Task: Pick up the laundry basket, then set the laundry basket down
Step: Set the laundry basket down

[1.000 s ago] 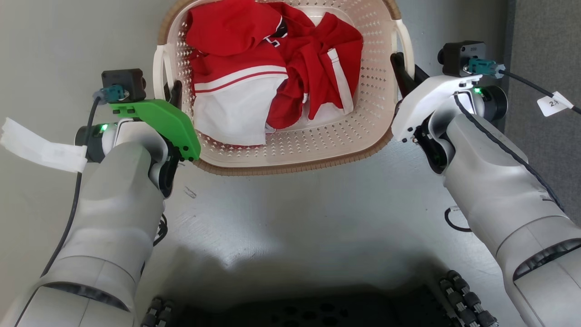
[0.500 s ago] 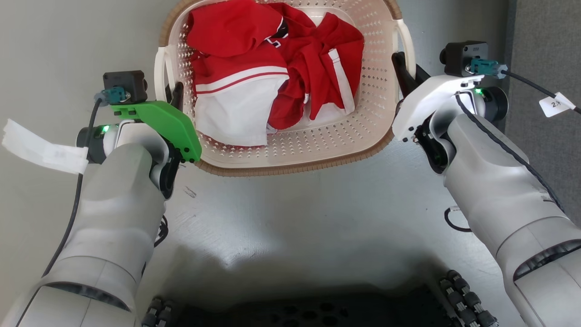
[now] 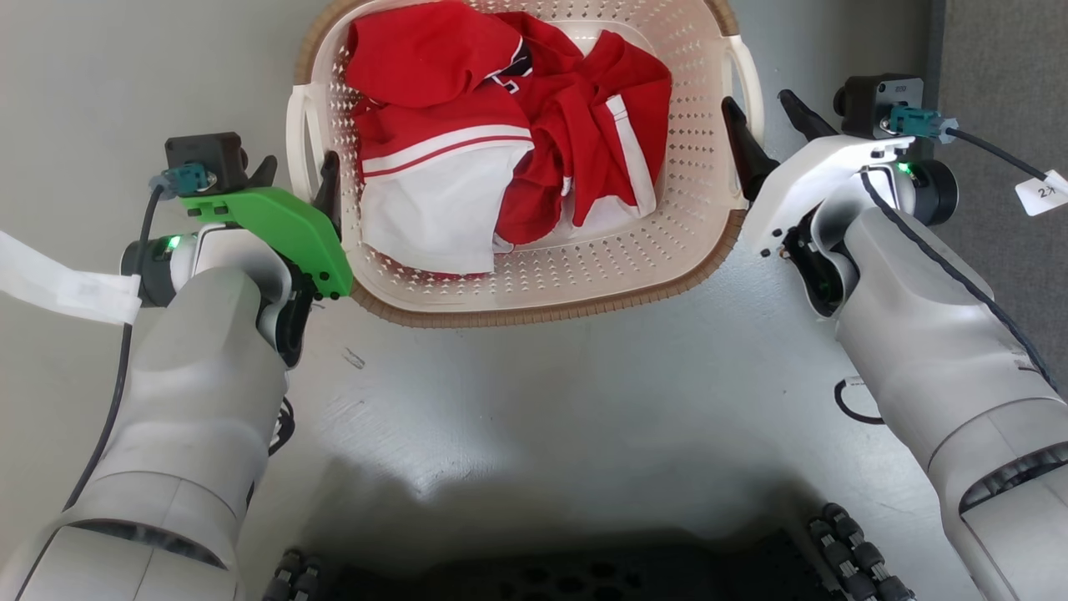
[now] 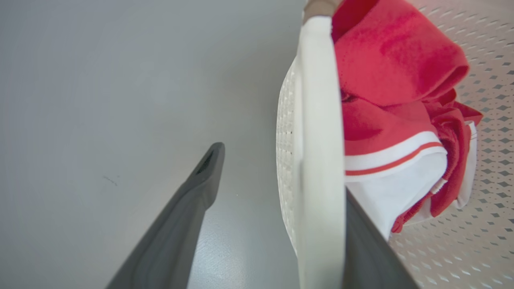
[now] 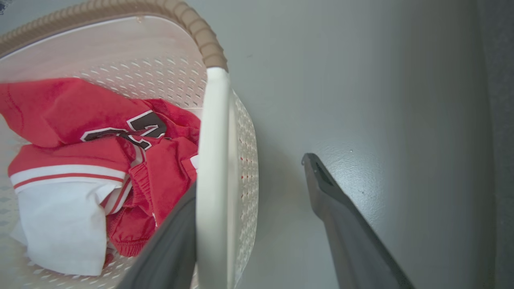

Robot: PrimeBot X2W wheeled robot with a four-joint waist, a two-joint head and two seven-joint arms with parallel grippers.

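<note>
One laundry basket (image 3: 601,255); left tool (image 3: 300,163), right tool (image 3: 756,100) both spread

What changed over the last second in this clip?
Both let go: the left end effector and right end effector were clamped on the handles of the laundry basket and now stand open around them. The basket and its red and white clothes stayed put.

The floor (image 3: 534,392) was smooth pale grey, faintly glossy, catching a soft sheen of light. A small dark scuff (image 3: 353,358) marked it. Along the right edge ran a darker, rougher grey strip (image 3: 1001,50), like carpet.
</note>
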